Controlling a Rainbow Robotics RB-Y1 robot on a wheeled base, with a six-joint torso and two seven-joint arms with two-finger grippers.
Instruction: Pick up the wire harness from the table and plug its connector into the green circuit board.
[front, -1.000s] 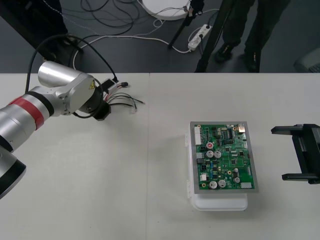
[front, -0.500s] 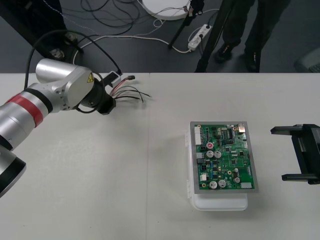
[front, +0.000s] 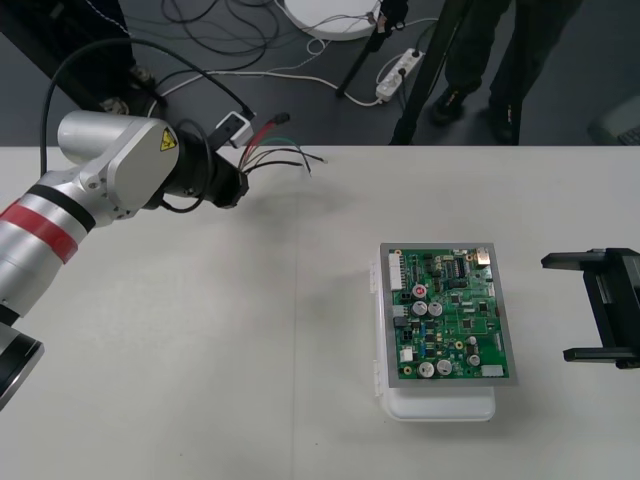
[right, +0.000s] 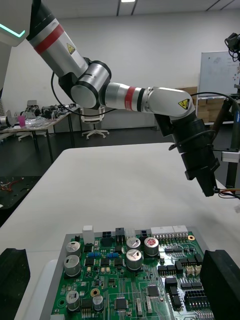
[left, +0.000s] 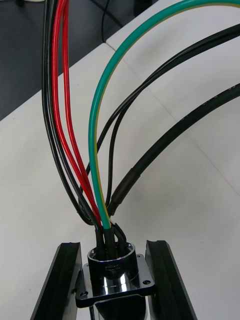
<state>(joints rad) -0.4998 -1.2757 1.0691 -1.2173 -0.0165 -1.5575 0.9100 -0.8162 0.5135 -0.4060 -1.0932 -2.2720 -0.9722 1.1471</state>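
Harness (front: 280, 152) pinched at its socket (left: 114, 272) by left gripper (front: 238, 186), far left; right gripper (front: 585, 307) spread beside board (front: 450, 315). Risk: loose wires (left: 97, 150) snagging board parts on approach.

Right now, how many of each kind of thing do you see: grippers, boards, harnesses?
Grippers: 2 (left gripper, right gripper)
Circuit board: 1
Wire harness: 1, held in the left gripper
Total: 4
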